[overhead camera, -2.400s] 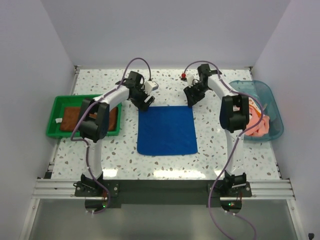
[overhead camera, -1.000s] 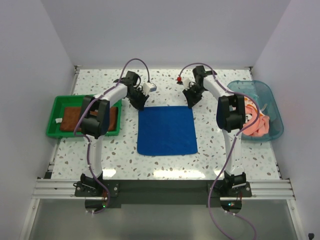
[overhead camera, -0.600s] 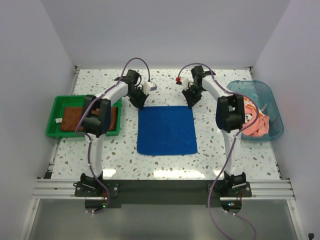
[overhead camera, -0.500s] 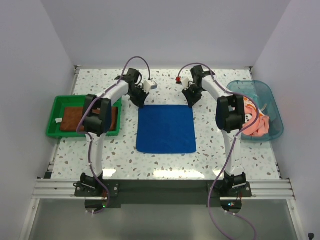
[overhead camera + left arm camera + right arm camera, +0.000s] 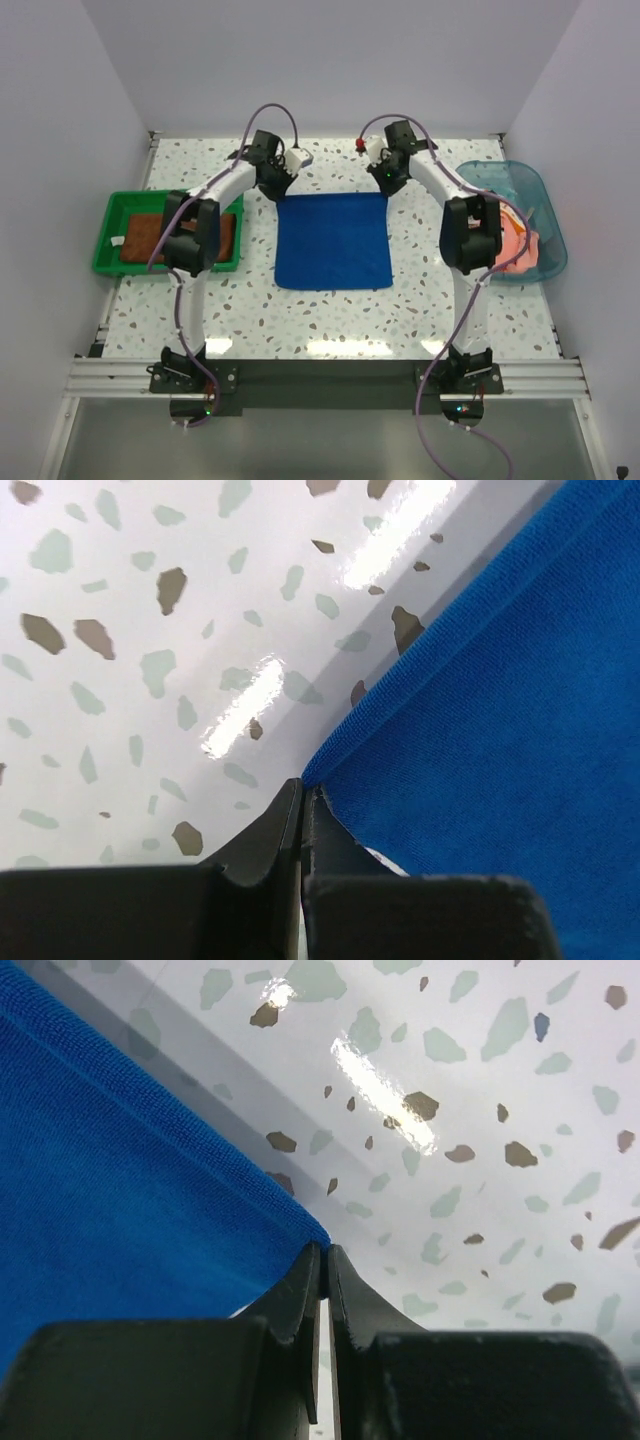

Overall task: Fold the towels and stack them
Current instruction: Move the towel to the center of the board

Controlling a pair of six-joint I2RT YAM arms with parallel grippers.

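Observation:
The royal blue towel (image 5: 334,242) lies spread in the middle of the table, its far edge raised off the surface. My left gripper (image 5: 277,190) is shut on its far left corner, and in the left wrist view the gripper (image 5: 302,786) pinches the cloth (image 5: 500,690) right at the corner tip. My right gripper (image 5: 387,188) is shut on the far right corner; the right wrist view shows the gripper (image 5: 325,1250) nipping the blue towel (image 5: 120,1190) there. A rust-brown towel (image 5: 140,233) lies flat in the tray at left. Pink and orange towels (image 5: 520,250) sit bunched in the tub at right.
The green tray (image 5: 108,215) stands at the left edge of the speckled table. The clear blue tub (image 5: 535,180) stands at the right edge. Grey walls close in the back and both sides.
The left gripper has shut on the towel's far left corner. Both grippers have drawn the far edge up and toward the back wall, and the near edge has slid away from the arm bases.

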